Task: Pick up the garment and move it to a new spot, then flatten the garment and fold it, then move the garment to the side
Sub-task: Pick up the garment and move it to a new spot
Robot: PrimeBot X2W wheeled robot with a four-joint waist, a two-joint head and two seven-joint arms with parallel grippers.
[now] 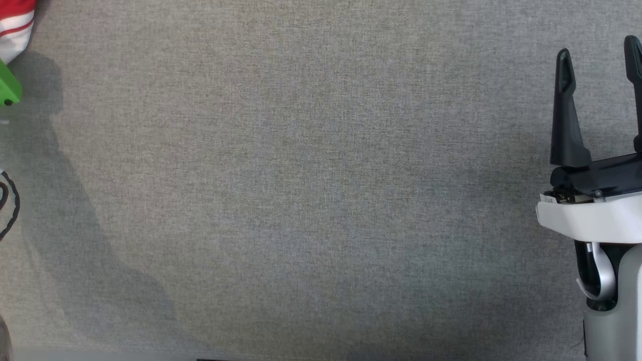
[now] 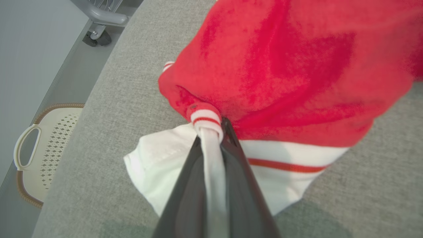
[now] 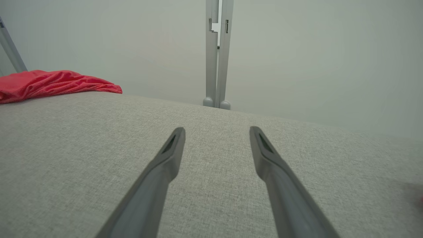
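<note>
up close, the left wrist view shows the left hand (image 2: 213, 132) clamped on a white, red-striped cuff of the garment (image 2: 281, 66), its two dark fingers pressed together around the fabric. the garment's red body spreads from 12 to 3 o'clock on the grey worktop (image 2: 99, 148) and is cut off by the frame. a white band with one red stripe lies at 5 o'clock. beyond the worktop's edge at 9 o'clock is a cream basket (image 2: 56, 132), partly cropped. the head view catches just a red and white corner of the garment at 10 o'clock, beside a green object (image 1: 7, 87) too cropped to identify. the right hand (image 1: 598, 47) sits at 3 o'clock there, fingers apart and holding nothing, one finger cut by the edge. the right wrist view shows the garment as a low red heap at 10 o'clock, well apart from those fingers.
</note>
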